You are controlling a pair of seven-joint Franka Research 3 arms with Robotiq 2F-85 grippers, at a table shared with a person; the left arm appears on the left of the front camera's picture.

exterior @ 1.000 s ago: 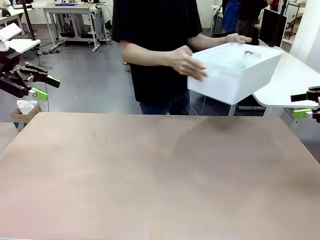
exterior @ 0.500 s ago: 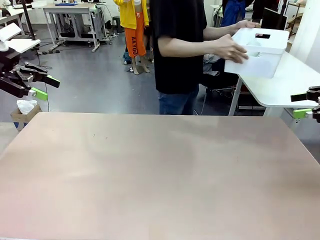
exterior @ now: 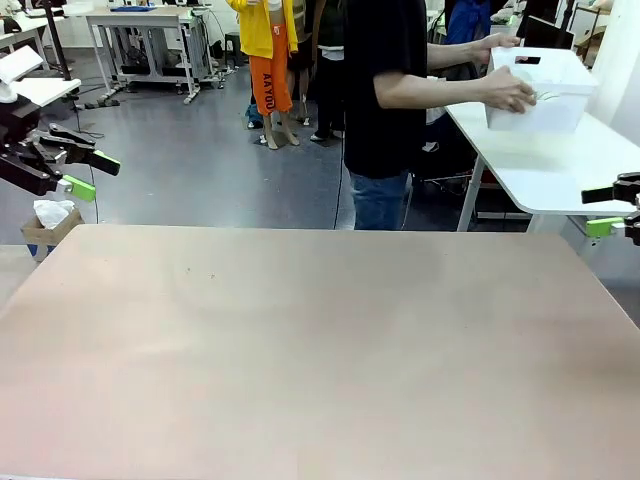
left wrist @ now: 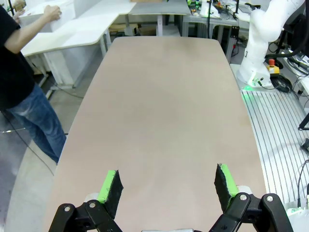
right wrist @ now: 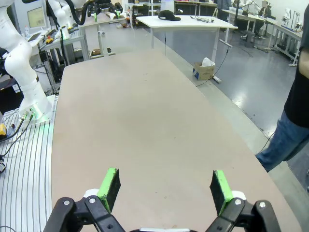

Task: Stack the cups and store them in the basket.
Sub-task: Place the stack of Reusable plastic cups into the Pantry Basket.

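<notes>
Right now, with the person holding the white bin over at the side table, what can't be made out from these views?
- Large white rectangular plastic basket, front view: its walls hide the inside, so no cups can be confirmed.
- Person's hand, front view: covers part of the basket's near wall.
- Right gripper, front view: cut off by the picture's right edge.
- Basket in the left wrist view: cropped at the top-left corner, too small to read.

Front camera sat high at the robot's edge of the brown table (exterior: 320, 350), facing across it to the person (exterior: 385, 90) beyond. Each wrist camera looked down along its own spread fingers, lengthwise over that same tabletop from opposite ends; both caught the person's jeans at the side edge.
</notes>
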